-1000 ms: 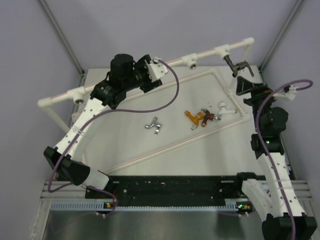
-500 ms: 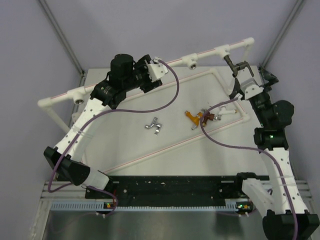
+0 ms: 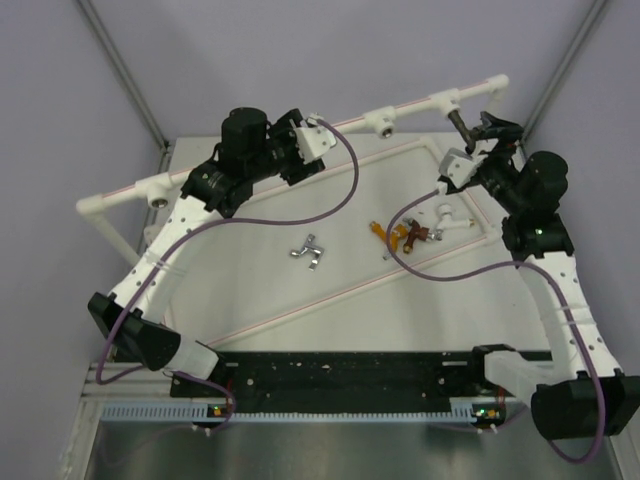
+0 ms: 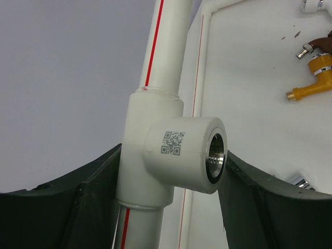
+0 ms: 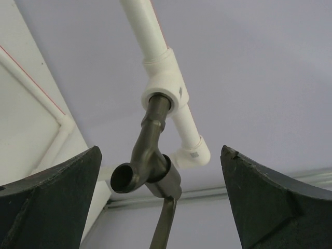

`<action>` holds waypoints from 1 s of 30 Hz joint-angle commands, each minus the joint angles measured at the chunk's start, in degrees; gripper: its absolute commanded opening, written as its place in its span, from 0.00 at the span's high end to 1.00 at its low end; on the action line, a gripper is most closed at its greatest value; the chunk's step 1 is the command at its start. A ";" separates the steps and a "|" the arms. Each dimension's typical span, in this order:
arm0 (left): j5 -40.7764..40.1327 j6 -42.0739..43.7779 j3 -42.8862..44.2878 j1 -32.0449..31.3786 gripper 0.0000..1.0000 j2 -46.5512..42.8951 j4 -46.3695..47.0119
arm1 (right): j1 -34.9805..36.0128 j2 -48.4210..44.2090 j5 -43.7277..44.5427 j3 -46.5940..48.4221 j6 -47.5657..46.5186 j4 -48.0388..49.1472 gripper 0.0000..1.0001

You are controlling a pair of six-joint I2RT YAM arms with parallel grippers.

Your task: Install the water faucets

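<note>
The right arm is only a little way from where it was a second ago; its hand (image 5: 160,155), then already up near the pipe, now straddles the dark grey tap (image 5: 153,129) in the pipe, fingers wide and clear of it; its purple cable (image 3: 440,272), earlier arched out rightward, now droops across the desk beside the orange tap (image 3: 385,235).

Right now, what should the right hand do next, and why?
Probably close the right hand: its fingers are wide open, and the dark grey faucet, seated in its pipe socket, sits centred ahead, already between them.
</note>
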 commanded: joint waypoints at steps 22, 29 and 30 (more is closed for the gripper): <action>2.17 -1.30 0.80 -0.76 0.30 0.87 2.25 | 1.31 5.78 6.21 -8.59 89.48 33.97 1.00; 2.61 -1.21 0.80 -0.76 0.30 1.22 2.34 | 1.39 8.14 19.13 -19.05 152.02 53.14 1.00; 2.70 -1.30 0.80 -0.76 0.30 1.31 2.34 | 1.31 8.84 21.41 -20.11 160.19 54.21 1.00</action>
